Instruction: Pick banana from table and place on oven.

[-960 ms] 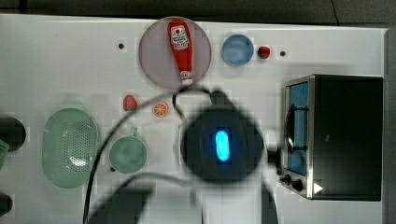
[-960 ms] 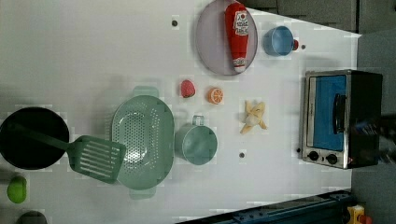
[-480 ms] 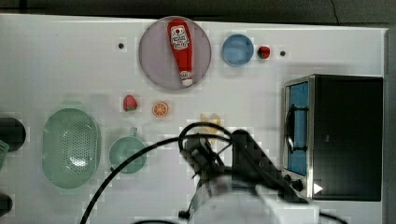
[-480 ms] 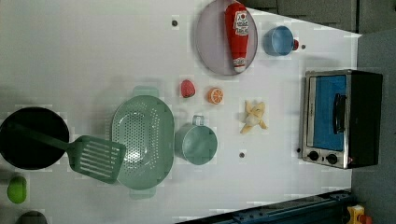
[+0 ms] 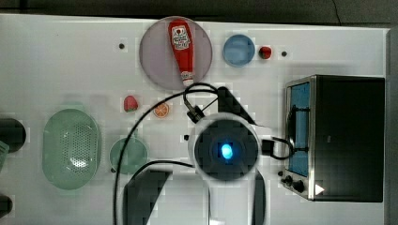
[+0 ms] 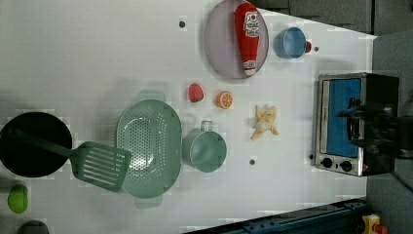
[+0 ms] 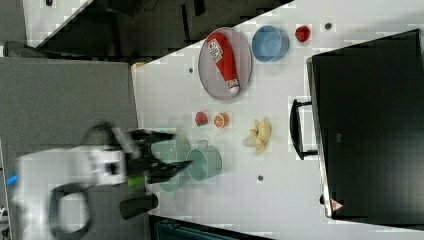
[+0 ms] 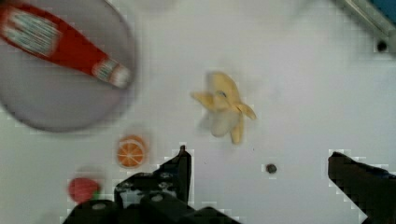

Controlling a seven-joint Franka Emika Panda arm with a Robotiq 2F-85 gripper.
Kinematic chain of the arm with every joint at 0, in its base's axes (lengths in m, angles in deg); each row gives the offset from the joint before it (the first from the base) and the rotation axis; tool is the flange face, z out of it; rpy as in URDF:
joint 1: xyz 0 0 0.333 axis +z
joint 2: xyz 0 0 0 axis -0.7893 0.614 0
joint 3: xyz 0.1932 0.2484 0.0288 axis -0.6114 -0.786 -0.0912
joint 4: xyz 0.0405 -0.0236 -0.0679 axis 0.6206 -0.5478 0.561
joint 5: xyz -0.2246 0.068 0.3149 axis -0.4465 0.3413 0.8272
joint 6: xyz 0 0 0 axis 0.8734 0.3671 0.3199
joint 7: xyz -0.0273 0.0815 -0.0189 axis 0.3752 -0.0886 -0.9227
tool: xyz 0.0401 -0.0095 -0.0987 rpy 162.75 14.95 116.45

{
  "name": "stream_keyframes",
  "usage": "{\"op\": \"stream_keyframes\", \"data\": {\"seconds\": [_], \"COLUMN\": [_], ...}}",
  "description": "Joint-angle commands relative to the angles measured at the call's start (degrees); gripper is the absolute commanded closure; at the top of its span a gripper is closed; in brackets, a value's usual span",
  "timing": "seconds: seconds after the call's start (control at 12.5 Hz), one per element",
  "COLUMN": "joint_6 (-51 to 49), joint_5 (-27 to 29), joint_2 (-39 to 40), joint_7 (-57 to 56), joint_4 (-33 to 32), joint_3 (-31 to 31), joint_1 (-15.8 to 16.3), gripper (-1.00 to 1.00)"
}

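Note:
The peeled yellow banana (image 6: 264, 122) lies on the white table (image 6: 97, 48), between the orange slice and the oven (image 6: 355, 124). In the right view the banana (image 7: 258, 135) sits just off the oven's handle (image 7: 296, 129), beside its black top (image 7: 370, 125). My gripper (image 8: 261, 164) hangs open above the table, its dark fingers (image 8: 180, 165) wide apart with nothing between them. The banana (image 8: 223, 109) lies ahead of the fingertips, untouched. In the top view my arm (image 5: 226, 151) covers the banana's spot, next to the oven (image 5: 347, 136).
A ketchup bottle (image 5: 182, 44) lies on a grey plate (image 5: 157, 61), with a blue bowl (image 5: 238, 49) and a small red thing (image 5: 265, 52) beside it. An orange slice (image 5: 161, 110), strawberry (image 5: 130, 103), green mug (image 6: 205, 149), colander (image 6: 148, 146), spatula (image 6: 100, 165) and black pan (image 6: 29, 144) fill the left view's left.
In the top view my arm has come down over the banana's spot and hides it. In the left view a dark part of the arm now stands before the oven. The banana has not moved.

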Motion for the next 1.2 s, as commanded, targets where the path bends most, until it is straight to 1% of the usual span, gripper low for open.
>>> {"op": "stream_keyframes", "data": {"seconds": [0.08, 0.32, 0.72, 1.04, 1.2], "joint_6": [7.56, 17.09, 29.59, 39.64, 42.25], "joint_5": [-0.36, -0.36, -0.35, -0.35, -0.35], "joint_2": [3.61, 10.44, 22.00, 28.38, 30.69], "joint_7": [0.78, 0.79, 1.03, 1.04, 1.10], "joint_4": [-2.95, -6.22, -9.40, -11.65, -11.92], "joint_3": [-0.17, -0.16, -0.12, -0.12, -0.11], "joint_1": [-0.88, -0.89, -0.92, -0.92, -0.93], "gripper": [-1.00, -1.00, -1.00, -1.00, -1.00]}}
